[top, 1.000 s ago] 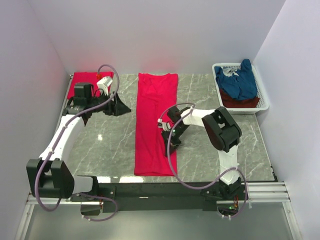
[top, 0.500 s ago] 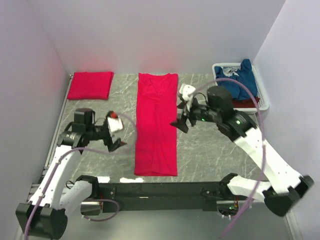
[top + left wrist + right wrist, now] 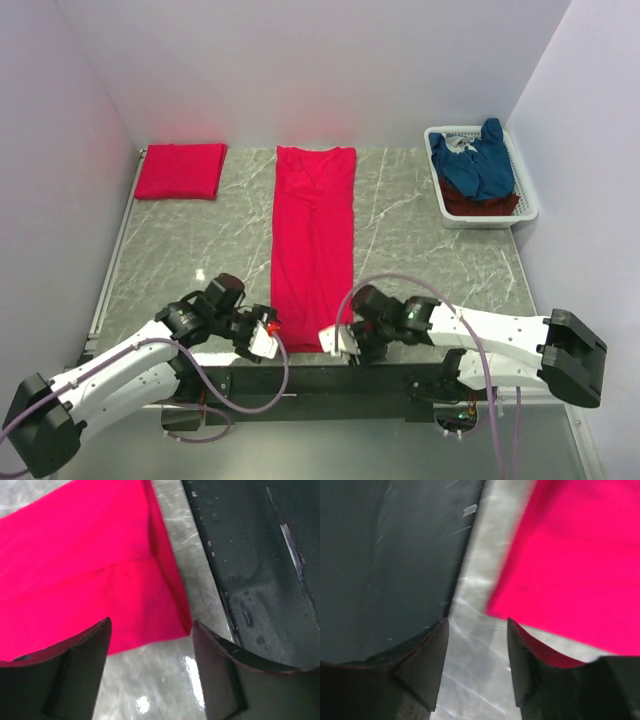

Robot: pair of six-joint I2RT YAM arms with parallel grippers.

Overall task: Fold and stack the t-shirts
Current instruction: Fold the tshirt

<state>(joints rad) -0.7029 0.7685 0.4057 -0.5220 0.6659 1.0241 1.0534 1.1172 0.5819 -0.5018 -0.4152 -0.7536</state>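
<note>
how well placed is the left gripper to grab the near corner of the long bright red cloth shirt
Likely yes: the left gripper hangs open right over that corner of the long bright red cloth shirt, with nothing between them.

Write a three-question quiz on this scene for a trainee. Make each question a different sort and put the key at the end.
1. True or false: the basket holds a navy blue shirt.
2. Where are the left gripper and right gripper?
A: above the basket
B: open, at the near corners of the long red shirt
C: each shut on a sleeve
3. Fill the gap: the folded red shirt lies at the far ___ corner of the table.
Key: 1 true; 2 B; 3 left.
</note>
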